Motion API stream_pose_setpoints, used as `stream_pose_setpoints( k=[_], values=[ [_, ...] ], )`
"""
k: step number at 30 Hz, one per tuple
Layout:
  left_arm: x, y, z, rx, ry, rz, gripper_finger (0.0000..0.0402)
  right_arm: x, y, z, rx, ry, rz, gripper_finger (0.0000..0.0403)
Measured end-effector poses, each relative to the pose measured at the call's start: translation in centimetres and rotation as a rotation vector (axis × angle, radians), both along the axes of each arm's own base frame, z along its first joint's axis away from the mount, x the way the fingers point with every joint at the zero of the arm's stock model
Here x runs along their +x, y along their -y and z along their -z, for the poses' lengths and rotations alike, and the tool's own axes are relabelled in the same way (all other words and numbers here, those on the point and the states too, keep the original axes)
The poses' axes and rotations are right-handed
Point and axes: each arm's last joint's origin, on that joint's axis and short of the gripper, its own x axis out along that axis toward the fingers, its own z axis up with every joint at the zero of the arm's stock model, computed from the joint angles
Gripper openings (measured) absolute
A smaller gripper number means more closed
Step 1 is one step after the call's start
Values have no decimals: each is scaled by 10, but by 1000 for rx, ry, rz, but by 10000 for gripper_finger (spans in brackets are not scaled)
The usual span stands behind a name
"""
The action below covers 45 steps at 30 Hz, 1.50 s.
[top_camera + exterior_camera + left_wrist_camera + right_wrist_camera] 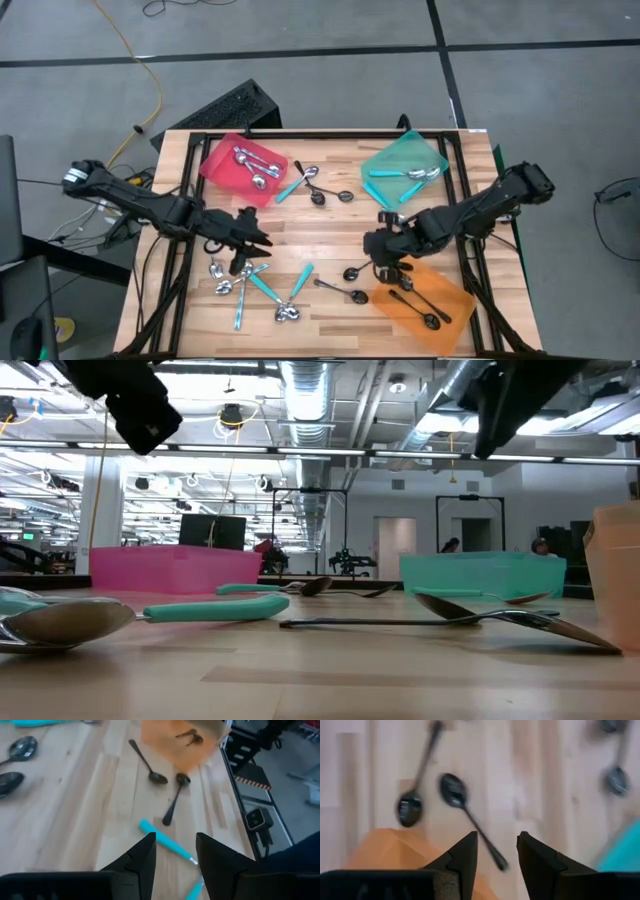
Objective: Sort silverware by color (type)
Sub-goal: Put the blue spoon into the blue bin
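Loose spoons lie flat on the wooden table. Teal-handled spoons [262, 287] and silver spoons [222, 280] sit near the front left. Black spoons [345, 292] lie mid-front, and a few more spoons [318, 192] lie mid-back. My left gripper [262, 243] hangs open above the left cluster, over a teal handle [162, 840] on the table. My right gripper [385, 268] hangs open beside the orange tray [425, 300], over a black spoon [462, 805]. In the low view both arms stand high above the spoons.
A red tray [225, 172] at the back left holds silver spoons. A teal tray [385, 160] at the back right holds teal-handled ones. The orange tray at the front right holds black ones. Bare wood lies between the two arms, mid-table.
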Motion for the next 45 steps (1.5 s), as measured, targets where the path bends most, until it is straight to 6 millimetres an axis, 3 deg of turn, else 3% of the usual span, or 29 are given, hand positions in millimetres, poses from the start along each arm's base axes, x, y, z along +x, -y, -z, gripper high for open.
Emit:
stream_pose_setpoints(
  k=[5,15,21,27,36,45],
  values=[
    [7,16,14,-42,-88,39,122,3,3,15,19,22,5,159],
    [3,52,47,-27,-309,151,122,7,3,13,52,66,39,159],
    [-3,68,59,-64,-403,89,122,9,4,12,59,82,45,159],
    [-9,81,65,117,-345,184,122,11,8,12,59,85,59,159],
    [0,80,69,411,-215,236,122,11,9,12,72,88,86,159],
    [11,78,67,417,-157,349,122,12,9,12,86,93,109,159]
  ],
)
